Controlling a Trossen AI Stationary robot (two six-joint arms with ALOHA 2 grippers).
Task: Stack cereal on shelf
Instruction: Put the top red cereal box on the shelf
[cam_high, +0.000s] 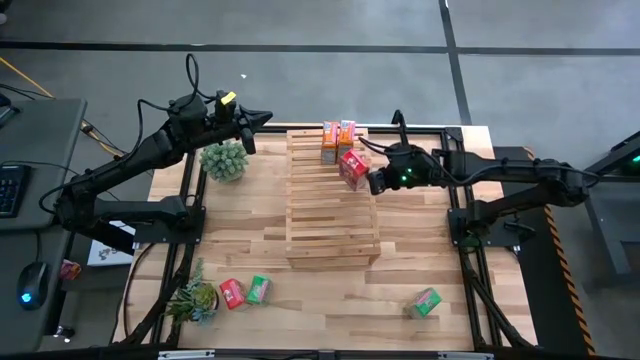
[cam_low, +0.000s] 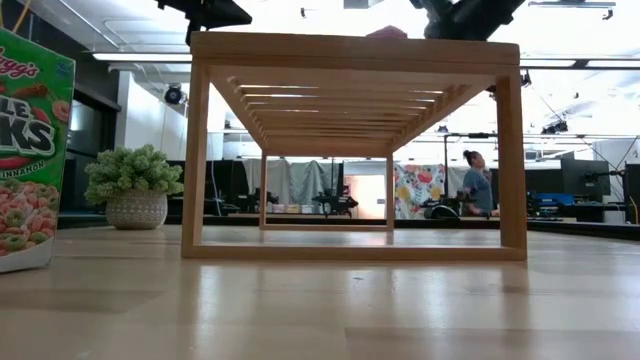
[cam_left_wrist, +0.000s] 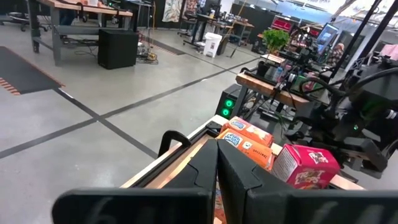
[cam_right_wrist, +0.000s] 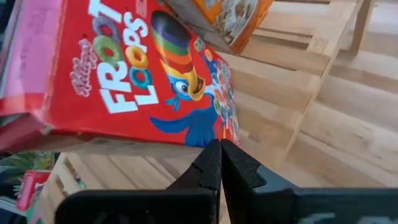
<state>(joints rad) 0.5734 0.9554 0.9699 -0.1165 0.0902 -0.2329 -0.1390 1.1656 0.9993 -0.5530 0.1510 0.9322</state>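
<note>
— Where's the cereal, then?

— Going by the shelf (cam_high: 333, 197): two orange boxes (cam_high: 337, 140) stand on its far end, and a red box (cam_high: 352, 168) sits tilted just beside them, near the right edge. Off the near end, down on the worktop (cam_high: 440, 240), lie another red box (cam_high: 231, 293), a green box (cam_high: 259, 290) touching it, and a second green box (cam_high: 427, 302) further to the right.

— Are the claws holding anything?

— No. The right claw (cam_right_wrist: 220, 163) is pinched fully shut with nothing in it, right next to the tilted red box. The left claw (cam_left_wrist: 217, 163) is shut and empty too, hovering past the shelf's far left corner, beside the potted plant (cam_high: 224, 160).

— What worries you?

— That red box. It's askew at the shelf's edge, and I'd guess a nudge from the closed right claw would tip it off, or knock it into the orange pair.

— Could you see that from table height?

— Hardly. The level camera shows the shelf as an open frame, with a big green box up close and a person far behind; the boxes on top barely show. The right wrist camera shows the red box's printed face and the slats below.
</note>
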